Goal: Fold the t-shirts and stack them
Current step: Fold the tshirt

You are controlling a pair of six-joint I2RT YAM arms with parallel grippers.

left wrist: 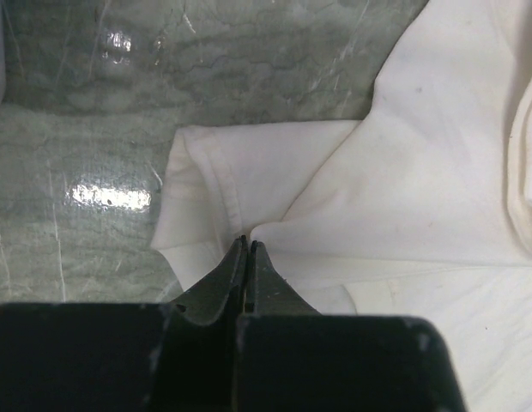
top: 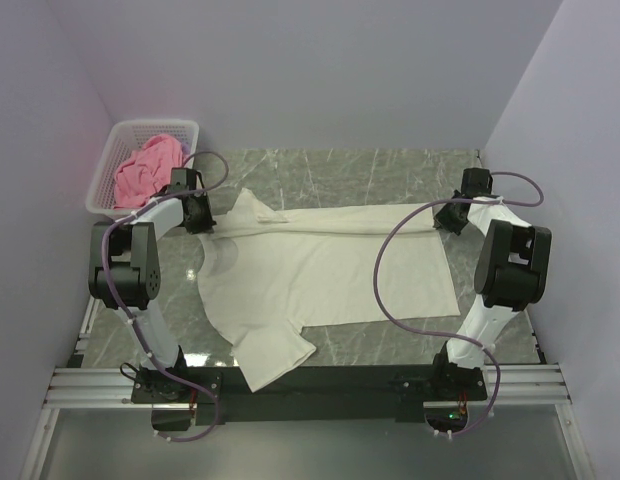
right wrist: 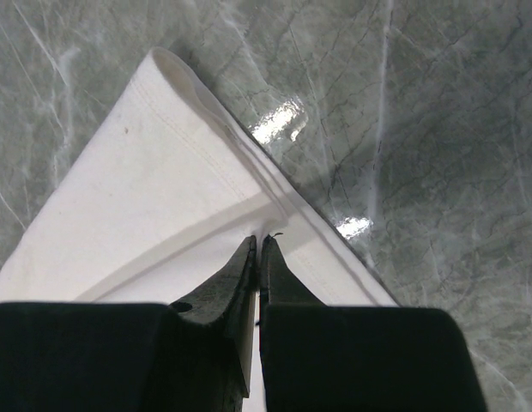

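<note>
The cream-white t-shirt (top: 320, 275) lies spread on the marble table, its far edge folded over into a long band. My left gripper (top: 202, 218) is shut on the shirt's cloth near the far-left sleeve (left wrist: 223, 184). My right gripper (top: 448, 218) is shut on the shirt's far-right hem corner (right wrist: 163, 180). The pink t-shirt (top: 148, 168) lies crumpled in the white lattice basket (top: 110, 160) at the far left.
The marble table (top: 390, 165) shows bare along the far side and near right (top: 470, 335). Lilac walls close in on both sides and behind. Purple cables loop off both arms. A metal rail runs along the near edge (top: 310, 385).
</note>
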